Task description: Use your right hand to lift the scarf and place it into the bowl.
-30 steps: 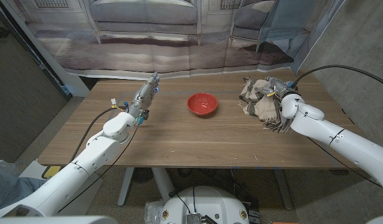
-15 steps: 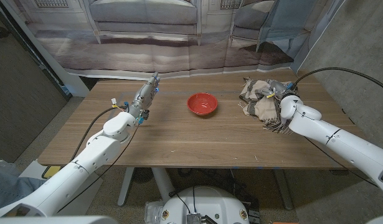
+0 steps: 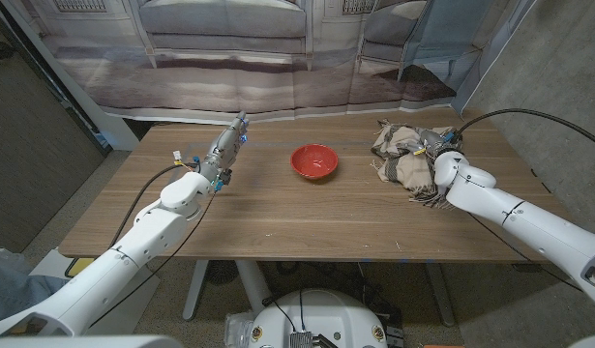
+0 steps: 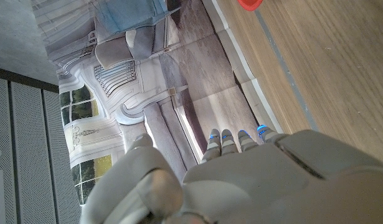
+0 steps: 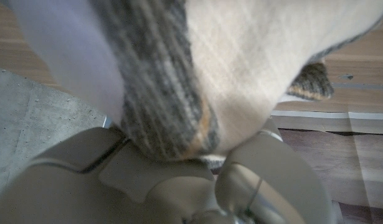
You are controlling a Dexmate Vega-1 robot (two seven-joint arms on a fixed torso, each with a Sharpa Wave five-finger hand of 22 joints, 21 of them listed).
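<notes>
The scarf (image 3: 401,159) lies in a crumpled heap on the right part of the wooden surface (image 3: 307,217), well to the right of the red bowl (image 3: 313,160), and I read it as a beige and cream cloth with dark grey-brown stripes and a fringe trailing at its near edge. In my right wrist view the scarf (image 5: 241,68) looms very close, a cream weave beside a ribbed grey band with a touch of orange, lying right against the right hand (image 5: 172,180). From the head view the right hand (image 3: 440,147) is pressed into the far right side of the heap, its fingers buried in the folds (I cannot tell whether they have closed on the cloth or merely touch it). My left hand (image 3: 230,143) is raised above the surface left of the bowl, fingers straight, together and pointing away, holding nothing; the left wrist view shows blue-tipped fingertips (image 4: 242,135) stretched out. I can read no writing or labels anywhere.
</notes>
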